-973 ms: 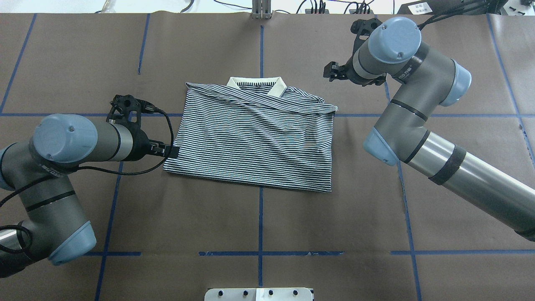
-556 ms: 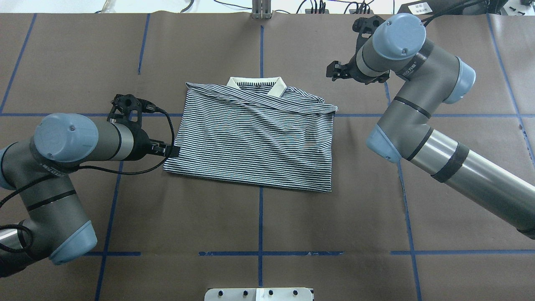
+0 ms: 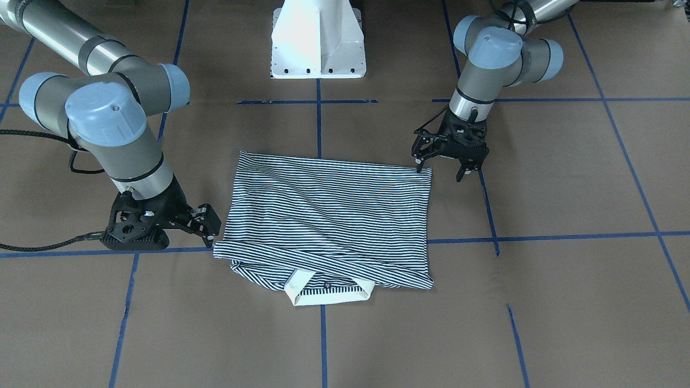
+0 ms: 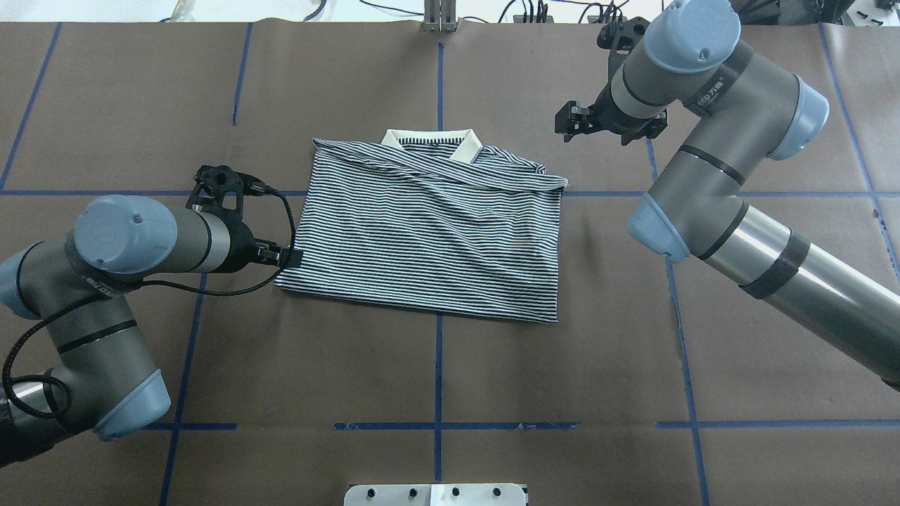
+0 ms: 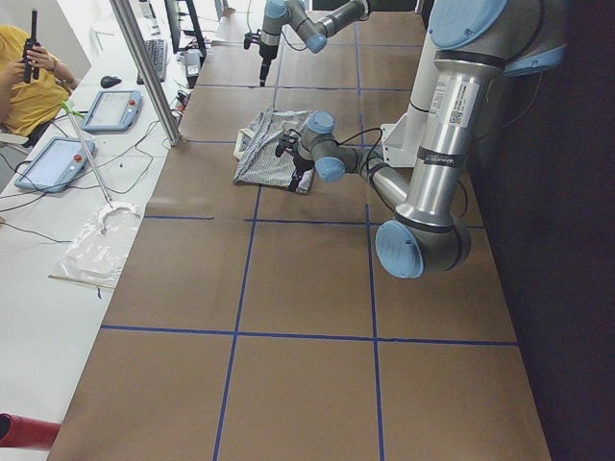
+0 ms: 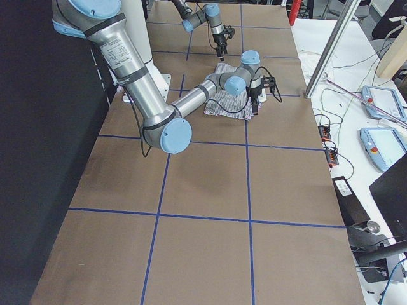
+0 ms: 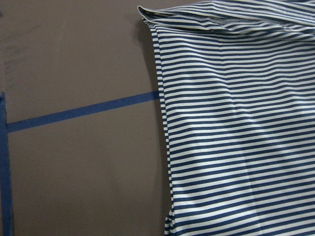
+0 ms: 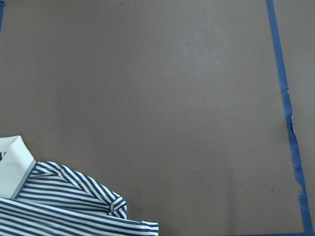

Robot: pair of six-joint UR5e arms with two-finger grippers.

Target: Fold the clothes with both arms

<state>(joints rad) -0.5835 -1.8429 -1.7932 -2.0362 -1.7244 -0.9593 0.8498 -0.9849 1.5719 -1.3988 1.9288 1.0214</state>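
The striped polo shirt (image 4: pixel 429 225) lies folded into a rough rectangle mid-table, with its cream collar (image 4: pixel 430 138) at the far edge. My left gripper (image 4: pixel 290 256) sits low at the shirt's near-left corner. In the front-facing view the left gripper (image 3: pixel 439 172) stands open, one fingertip beside the hem corner and no cloth between the fingers. My right gripper (image 4: pixel 573 126) hovers open above the table, beyond the shirt's far-right shoulder corner, holding nothing. The left wrist view shows the shirt's side edge (image 7: pixel 236 123) and much of its striped body. The right wrist view catches a shirt corner (image 8: pixel 64 206) at the bottom left.
Blue tape lines (image 4: pixel 439 365) grid the brown table cover. The white pedestal base (image 3: pixel 318 37) stands at the robot's side. A black cable (image 4: pixel 239 287) loops from the left wrist near the shirt. A person (image 5: pixel 29 77), tablets and a metal post stand beyond the far edge.
The right arm has risen and drawn back toward the far right, away from the shirt. The left arm has edged slightly toward the shirt's corner. The shirt has not moved.
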